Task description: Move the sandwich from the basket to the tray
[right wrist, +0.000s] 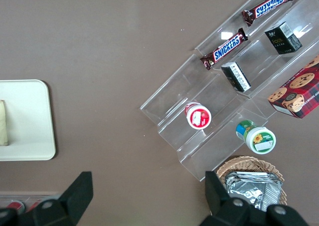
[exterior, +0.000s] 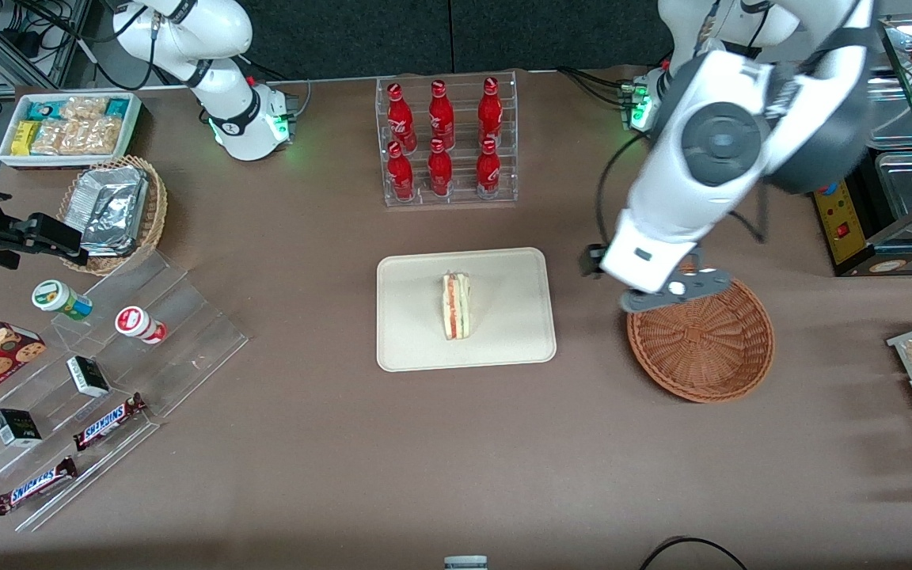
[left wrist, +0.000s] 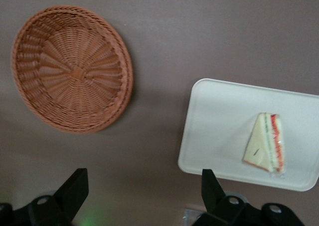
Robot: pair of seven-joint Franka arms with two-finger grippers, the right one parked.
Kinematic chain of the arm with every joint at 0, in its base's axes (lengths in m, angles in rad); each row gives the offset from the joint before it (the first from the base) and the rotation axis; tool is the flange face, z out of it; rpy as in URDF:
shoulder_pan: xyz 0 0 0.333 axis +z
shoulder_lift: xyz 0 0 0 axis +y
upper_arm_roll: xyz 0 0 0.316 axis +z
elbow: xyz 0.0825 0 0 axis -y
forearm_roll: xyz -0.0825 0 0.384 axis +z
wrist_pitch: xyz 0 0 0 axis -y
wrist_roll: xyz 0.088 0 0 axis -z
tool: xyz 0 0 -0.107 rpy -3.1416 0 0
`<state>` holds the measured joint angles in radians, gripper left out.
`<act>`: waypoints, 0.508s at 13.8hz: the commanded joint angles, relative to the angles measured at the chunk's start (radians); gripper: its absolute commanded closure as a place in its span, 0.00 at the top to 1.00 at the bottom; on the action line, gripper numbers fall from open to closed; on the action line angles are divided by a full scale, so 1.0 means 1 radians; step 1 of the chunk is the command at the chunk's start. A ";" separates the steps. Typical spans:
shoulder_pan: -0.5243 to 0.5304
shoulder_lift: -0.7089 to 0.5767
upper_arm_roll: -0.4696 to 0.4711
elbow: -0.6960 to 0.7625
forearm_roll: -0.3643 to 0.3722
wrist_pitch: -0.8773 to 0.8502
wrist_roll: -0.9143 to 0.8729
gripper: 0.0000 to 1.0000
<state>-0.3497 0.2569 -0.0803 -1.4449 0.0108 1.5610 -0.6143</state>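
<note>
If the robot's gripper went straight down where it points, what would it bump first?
Probably bare table, between the basket and the tray. The open gripper holds nothing; the sandwich already lies on the tray.

The arm covers part of the basket's [exterior: 701, 348] rim in the front view. In the right wrist view the picture's edge cuts off most of the sandwich [right wrist: 3, 122] and tray [right wrist: 27, 136]. The tool [left wrist: 144, 186] shows only its spread fingertips [left wrist: 75, 188].

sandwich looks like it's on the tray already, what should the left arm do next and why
Probably just lift clear and retreat. The sandwich already lies on the tray, the basket holds nothing, and the gripper is open and empty, hanging above bare table beside the basket. Nothing seems left to carry, so pulling back from the table looks like the sensible small move.
</note>
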 commanded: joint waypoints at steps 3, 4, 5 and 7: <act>0.161 -0.076 -0.012 -0.022 -0.008 -0.093 0.245 1.00; 0.184 -0.087 -0.010 -0.022 -0.008 -0.111 0.290 1.00; 0.219 -0.100 -0.010 -0.025 -0.008 -0.124 0.338 1.00; 0.261 -0.117 -0.010 -0.029 -0.006 -0.141 0.410 1.00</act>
<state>-0.1250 0.1795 -0.0779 -1.4468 0.0106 1.4397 -0.2663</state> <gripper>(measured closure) 0.000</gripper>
